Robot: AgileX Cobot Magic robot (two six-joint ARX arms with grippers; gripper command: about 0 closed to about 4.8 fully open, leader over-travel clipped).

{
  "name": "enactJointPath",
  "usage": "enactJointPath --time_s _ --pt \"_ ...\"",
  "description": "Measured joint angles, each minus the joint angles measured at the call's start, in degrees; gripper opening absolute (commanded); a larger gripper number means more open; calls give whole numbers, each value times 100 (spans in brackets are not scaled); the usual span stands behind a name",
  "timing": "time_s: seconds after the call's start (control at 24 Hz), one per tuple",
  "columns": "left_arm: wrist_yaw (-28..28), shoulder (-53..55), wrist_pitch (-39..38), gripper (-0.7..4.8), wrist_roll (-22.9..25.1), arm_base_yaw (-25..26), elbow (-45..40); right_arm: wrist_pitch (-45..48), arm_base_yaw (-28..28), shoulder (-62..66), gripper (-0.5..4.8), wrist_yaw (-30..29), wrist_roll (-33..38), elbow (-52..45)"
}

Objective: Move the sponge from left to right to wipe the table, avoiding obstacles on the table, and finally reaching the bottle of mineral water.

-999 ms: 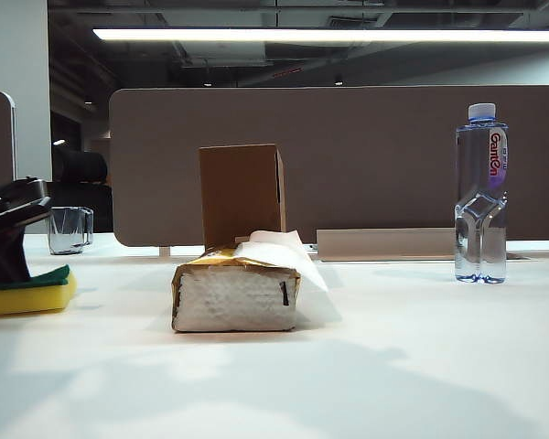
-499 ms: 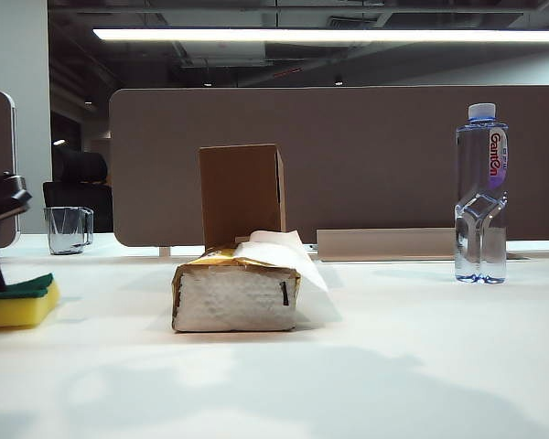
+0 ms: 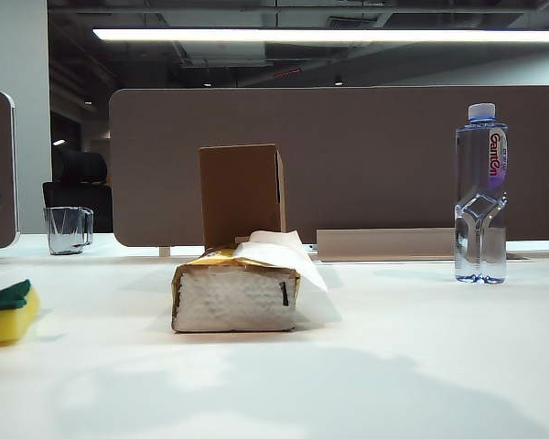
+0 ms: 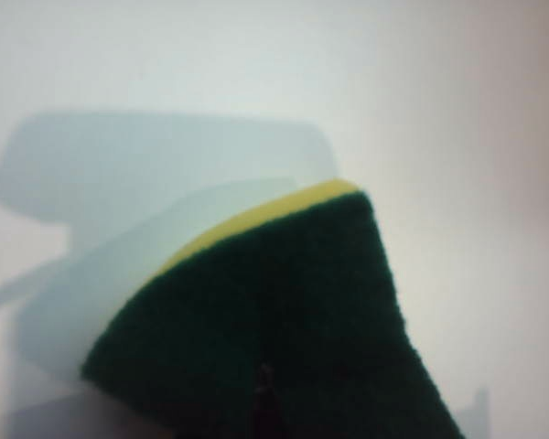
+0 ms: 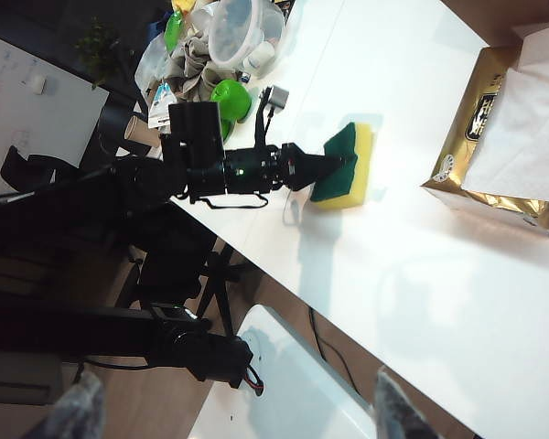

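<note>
- Left claw pinched shut on sponge, far left of table.
- Right claw wide open, empty, aloft.
- Risk: straight sweep rams tissue pack; shallow grip may slip before bottle.

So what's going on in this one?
The left gripper, shut, presses on the sponge at the table's far left. The tissue pack and cardboard box stand mid-table, the water bottle far right. The right gripper hangs open above the table edge, holding nothing.
</note>
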Motion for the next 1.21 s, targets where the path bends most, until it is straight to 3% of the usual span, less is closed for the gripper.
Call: enactJointPath --time_s 0.21,0.67,1.21 --pt "4 -463 -70 -6 -87 0 -378 -2 0 -31 377 -4 -7 0" --pt "96 -1950 -960 -6 -186 -2 -1161 -221 0 -350 377 -7 -146 2" --pt "66 -2135 -1036 -6 -236 -85 -1178 -286 0 -428 376 -7 -151 2"
